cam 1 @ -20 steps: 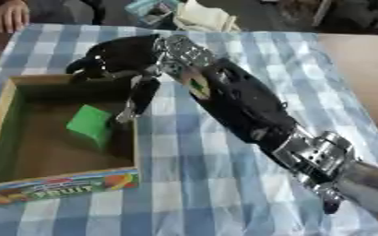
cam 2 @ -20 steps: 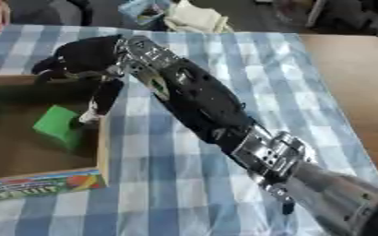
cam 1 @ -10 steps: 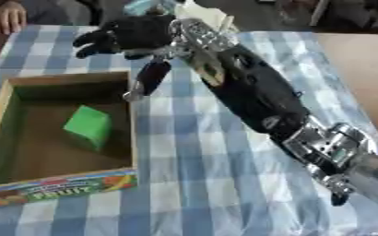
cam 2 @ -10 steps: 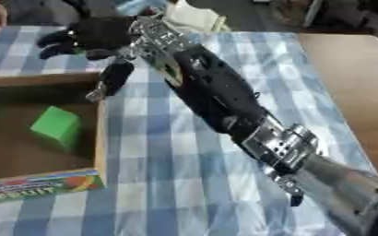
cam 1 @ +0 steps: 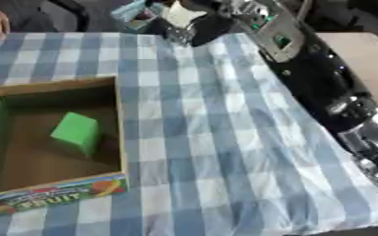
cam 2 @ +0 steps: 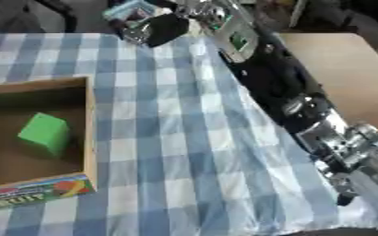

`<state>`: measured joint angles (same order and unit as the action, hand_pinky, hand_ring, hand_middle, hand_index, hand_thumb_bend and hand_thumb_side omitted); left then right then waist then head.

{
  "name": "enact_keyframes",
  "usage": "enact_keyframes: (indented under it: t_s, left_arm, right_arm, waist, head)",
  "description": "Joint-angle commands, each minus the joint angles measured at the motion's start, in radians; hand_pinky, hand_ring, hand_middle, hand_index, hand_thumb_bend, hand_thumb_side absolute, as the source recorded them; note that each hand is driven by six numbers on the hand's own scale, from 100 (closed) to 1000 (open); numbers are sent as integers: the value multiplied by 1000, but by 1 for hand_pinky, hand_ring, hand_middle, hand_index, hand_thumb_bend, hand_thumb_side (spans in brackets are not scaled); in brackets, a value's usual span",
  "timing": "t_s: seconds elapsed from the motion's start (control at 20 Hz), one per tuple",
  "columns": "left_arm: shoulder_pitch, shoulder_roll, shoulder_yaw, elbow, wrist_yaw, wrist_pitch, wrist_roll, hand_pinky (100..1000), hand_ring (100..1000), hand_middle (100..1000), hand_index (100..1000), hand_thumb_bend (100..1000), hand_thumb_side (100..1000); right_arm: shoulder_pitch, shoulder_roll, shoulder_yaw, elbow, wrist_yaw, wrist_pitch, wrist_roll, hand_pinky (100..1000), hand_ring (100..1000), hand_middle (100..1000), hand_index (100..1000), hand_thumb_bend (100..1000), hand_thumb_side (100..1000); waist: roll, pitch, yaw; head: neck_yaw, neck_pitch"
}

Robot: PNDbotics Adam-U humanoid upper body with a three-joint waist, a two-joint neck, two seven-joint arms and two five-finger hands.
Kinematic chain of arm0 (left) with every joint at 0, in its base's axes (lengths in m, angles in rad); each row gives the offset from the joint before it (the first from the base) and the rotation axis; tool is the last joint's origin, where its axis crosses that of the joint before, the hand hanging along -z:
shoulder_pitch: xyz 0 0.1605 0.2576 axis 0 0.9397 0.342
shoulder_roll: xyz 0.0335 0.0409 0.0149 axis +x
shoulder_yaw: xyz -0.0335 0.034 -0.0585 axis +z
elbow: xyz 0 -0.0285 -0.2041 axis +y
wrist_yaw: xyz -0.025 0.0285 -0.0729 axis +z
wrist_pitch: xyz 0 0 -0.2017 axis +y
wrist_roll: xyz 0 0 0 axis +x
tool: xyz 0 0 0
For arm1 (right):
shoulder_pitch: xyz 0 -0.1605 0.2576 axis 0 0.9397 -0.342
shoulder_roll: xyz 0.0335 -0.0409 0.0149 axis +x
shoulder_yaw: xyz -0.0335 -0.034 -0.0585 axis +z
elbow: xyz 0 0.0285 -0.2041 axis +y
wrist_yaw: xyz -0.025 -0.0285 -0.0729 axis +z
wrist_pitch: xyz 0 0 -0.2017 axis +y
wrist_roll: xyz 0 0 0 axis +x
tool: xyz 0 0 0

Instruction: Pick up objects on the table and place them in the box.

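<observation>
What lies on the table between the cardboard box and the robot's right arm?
Only bare checkered tablecloth; nothing lies between the box and the right arm, best seen in the left eye view.

Green block (cam 1: 77, 132), brown box (cam 1: 55, 89), blue-and-white checked tablecloth (cam 1: 216, 152)

An open, shallow cardboard box (cam 1: 121, 138) with a colourful printed front panel is sitting on the table's left side; a bright green block (cam 1: 76, 132) is lying tilted inside it, near the middle of its brown floor.
</observation>
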<state>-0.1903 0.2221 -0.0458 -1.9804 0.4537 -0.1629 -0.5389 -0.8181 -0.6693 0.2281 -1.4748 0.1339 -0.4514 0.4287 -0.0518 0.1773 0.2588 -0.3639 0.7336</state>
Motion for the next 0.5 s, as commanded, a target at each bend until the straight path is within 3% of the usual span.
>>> enact_keyframes:
  t_s: [0.05, 0.25, 0.5]
  left_arm:
    - [4, 20, 18, -19, -37, 11, 28, 697, 519, 496, 705, 100, 626]
    - [17, 15, 24, -4, -87, 20, 58, 700, 527, 505, 700, 100, 633]
    - [29, 4, 27, 16, -153, 15, 79, 715, 572, 567, 736, 100, 657]
  right_arm:
    - [44, -102, -41, -121, -148, 63, -22, 722, 724, 864, 1000, 100, 554]
    - [157, -154, -83, -219, -244, 125, -55, 699, 703, 842, 1000, 100, 601]
    - [230, -129, -109, -270, -269, 153, -72, 685, 693, 835, 1000, 100, 636]
  waist:
    - [7, -15, -16]
    - [17, -5, -52]
    - [28, 10, -83]
  head:
    - [27, -16]
    - [57, -25]
    - [90, -23]
